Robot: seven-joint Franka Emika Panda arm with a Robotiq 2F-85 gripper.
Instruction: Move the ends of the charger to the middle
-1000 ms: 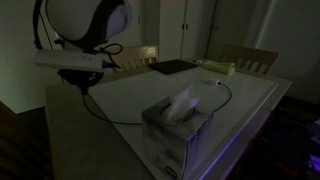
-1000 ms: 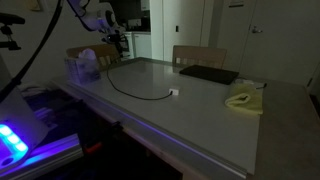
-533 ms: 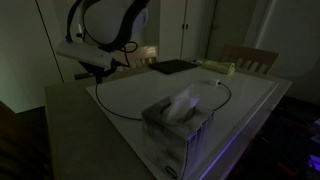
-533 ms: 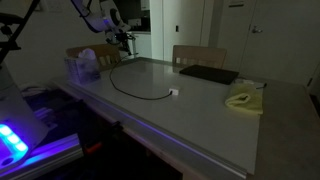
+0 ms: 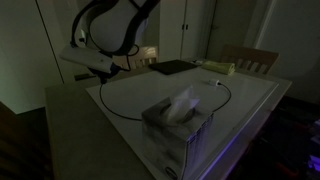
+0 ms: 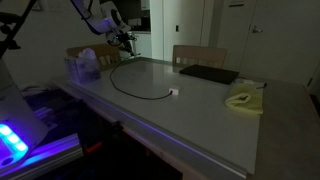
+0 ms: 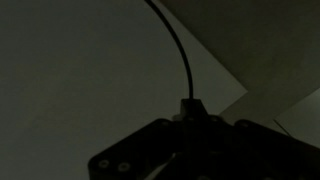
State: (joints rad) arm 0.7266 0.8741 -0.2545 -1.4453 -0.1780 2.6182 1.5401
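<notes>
The charger is a thin black cable looping over the white table; it also shows in an exterior view. Its whitish plug end lies on the table top, seen again near the table's middle. My gripper hangs over the table's corner region. In the wrist view the gripper is shut on the cable's dark end, and the cable runs away from the jaws over the table.
A tissue box stands at the table's near edge, also in an exterior view. A flat black pad and a pale cloth lie at the far side. Chairs stand around the dim room.
My arm has moved inward over the table, carrying the cable's dark end with it. The plug end and the other objects have stayed in place.
</notes>
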